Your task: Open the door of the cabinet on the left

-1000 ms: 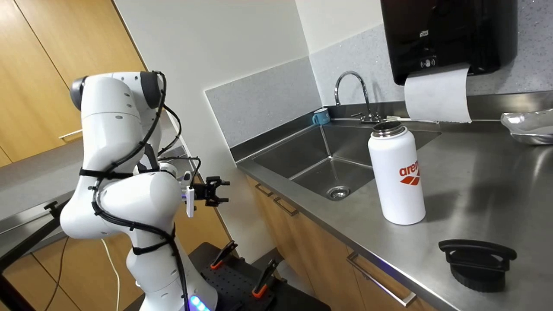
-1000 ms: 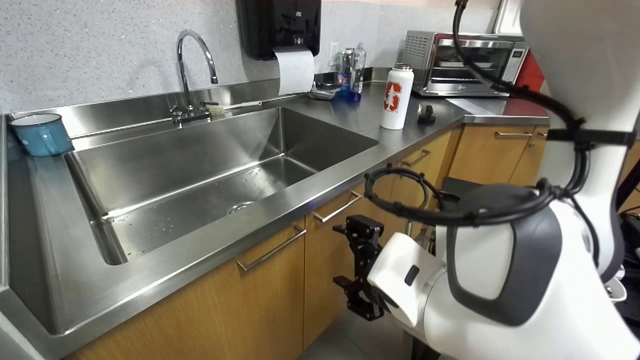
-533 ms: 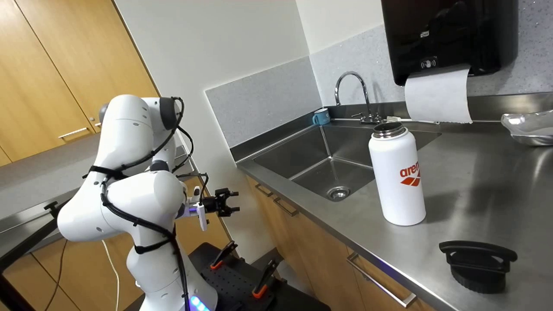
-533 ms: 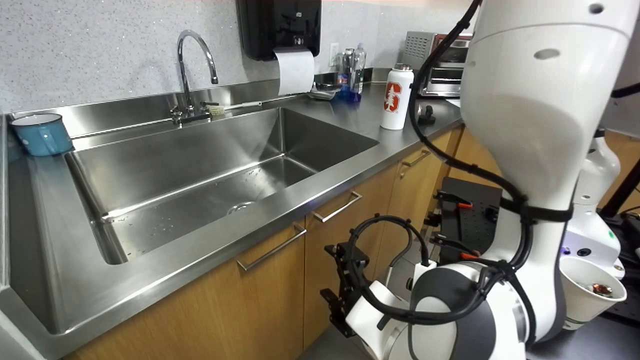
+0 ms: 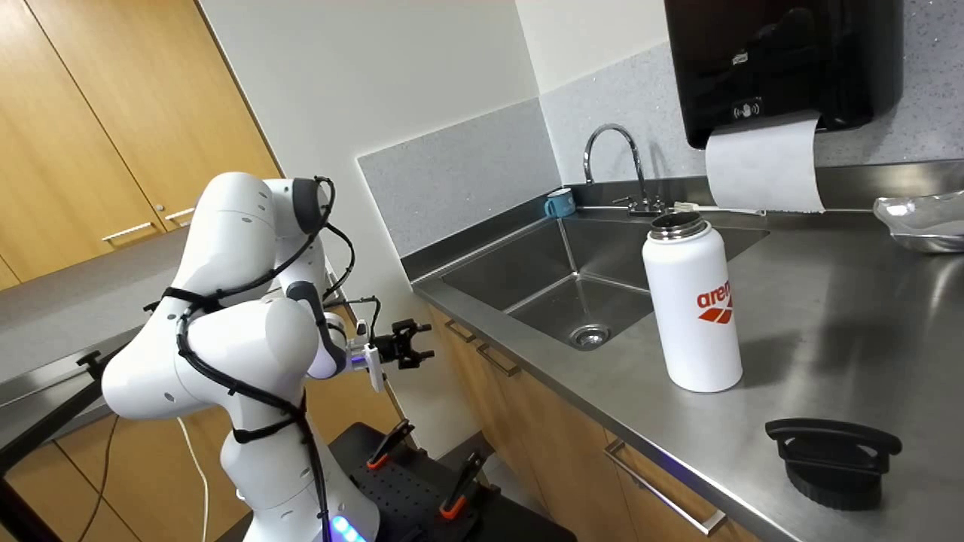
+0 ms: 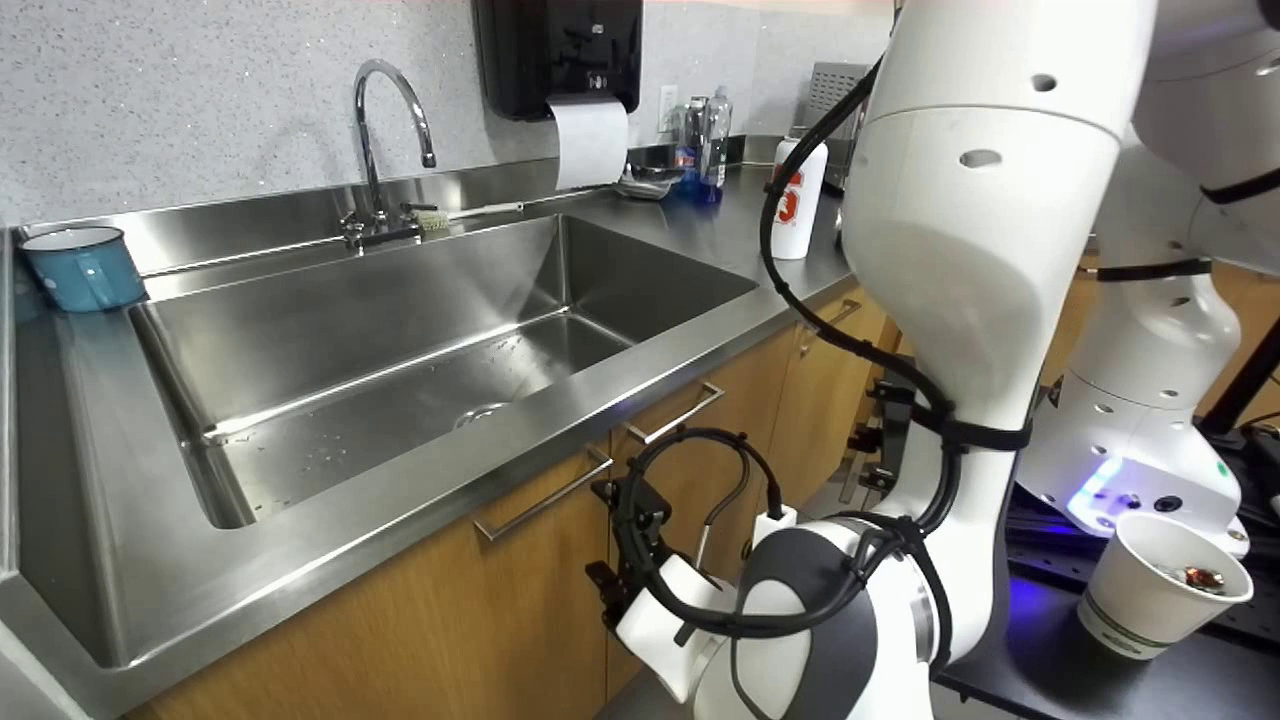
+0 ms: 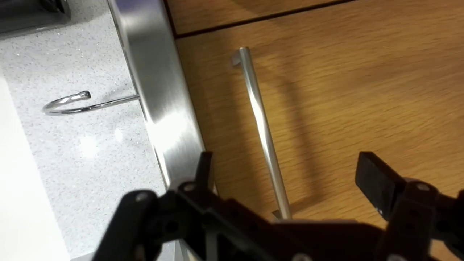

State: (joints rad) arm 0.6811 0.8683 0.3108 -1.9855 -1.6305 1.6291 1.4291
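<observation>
The cabinet is a low wooden unit under a steel counter point(image 6: 400, 510). Its left door point(image 6: 490, 600) is a flat light-brown panel, shut flush, with a silver bar handle point(image 6: 545, 500). That handle also shows in an exterior view point(image 5: 459, 332). In the wrist view the handle point(image 7: 264, 132) runs down between the two fingers, against the door panel point(image 7: 348, 94). My gripper point(image 7: 286, 159) is open and empty, its fingers spread wide on either side of the handle's line. In both exterior views my gripper point(image 5: 429, 341) point(image 6: 600, 533) stands in front of the doors, apart from the handle.
The counter's front edge point(image 7: 170, 119) lies close beside one finger. A second door handle point(image 6: 680, 415) is to the right. The counter bears a sink point(image 6: 430, 410), a white bottle point(image 5: 691, 309), a blue mug point(image 6: 85, 270) and a black lid point(image 5: 832, 459). A paper cup point(image 6: 1150, 600) stands near the base.
The arm has swung and reached toward the left door. The gripper has come nearer its handle, moving left in one exterior view and right in another. The door has not moved.
</observation>
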